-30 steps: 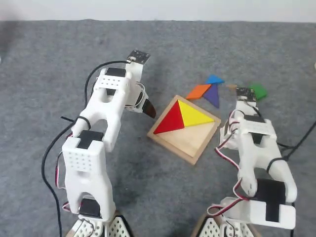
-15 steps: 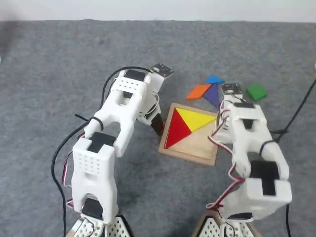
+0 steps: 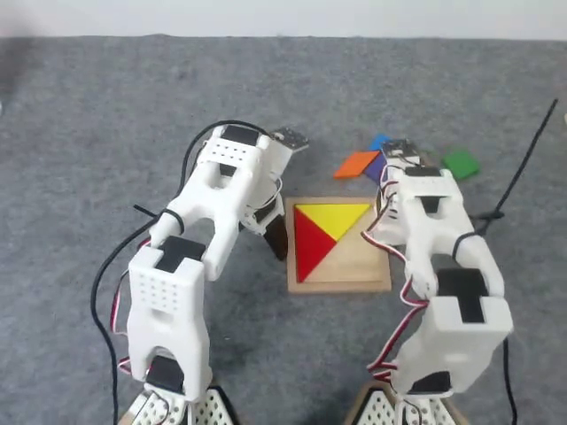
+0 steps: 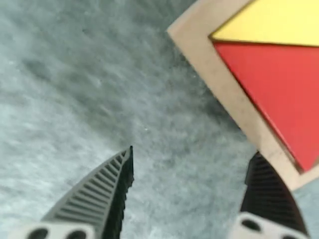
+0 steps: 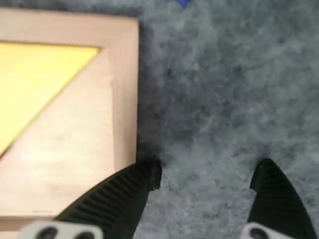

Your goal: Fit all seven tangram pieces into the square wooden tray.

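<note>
The square wooden tray (image 3: 341,285) lies squarely between my two arms, with a red triangle (image 3: 310,243) and a yellow triangle (image 3: 335,217) inside. My left gripper (image 3: 277,233) is open at its left side; in the left wrist view (image 4: 192,174) one finger touches the tray's rim (image 4: 209,64) by the red triangle (image 4: 274,94). My right gripper (image 5: 207,174) is open at the opposite side, one finger against the rim (image 5: 124,89). Orange (image 3: 356,163), purple (image 3: 376,166), blue (image 3: 379,142) and green (image 3: 461,163) pieces lie loose behind the tray.
Grey carpet (image 3: 106,115) covers the table, with wide free room at the left and back. The right arm (image 3: 425,204) covers the ground just right of the tray. A black cable (image 3: 523,177) runs off at the right edge.
The tray has turned from a diamond stance to square with the table and slid a little right. Both arms have closed in against its sides.
</note>
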{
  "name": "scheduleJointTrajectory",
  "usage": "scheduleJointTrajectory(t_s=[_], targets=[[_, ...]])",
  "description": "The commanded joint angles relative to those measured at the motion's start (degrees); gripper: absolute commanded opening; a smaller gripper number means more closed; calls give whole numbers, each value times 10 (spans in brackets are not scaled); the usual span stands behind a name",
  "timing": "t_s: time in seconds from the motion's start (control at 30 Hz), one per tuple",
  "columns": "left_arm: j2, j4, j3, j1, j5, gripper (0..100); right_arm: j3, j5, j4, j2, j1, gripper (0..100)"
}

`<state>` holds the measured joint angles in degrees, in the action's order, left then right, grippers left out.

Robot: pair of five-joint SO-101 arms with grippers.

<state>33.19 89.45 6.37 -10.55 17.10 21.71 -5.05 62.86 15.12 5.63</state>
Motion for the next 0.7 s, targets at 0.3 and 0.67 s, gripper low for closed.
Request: scheduleJointTrajectory(t_s=[0.3,0.67], targets=[[-127,15,145,122,-24,348,-11,-5,3,-103,37,339],[-376,-11,82,157,-63,348,-18,-84,4,-240,-48,339]])
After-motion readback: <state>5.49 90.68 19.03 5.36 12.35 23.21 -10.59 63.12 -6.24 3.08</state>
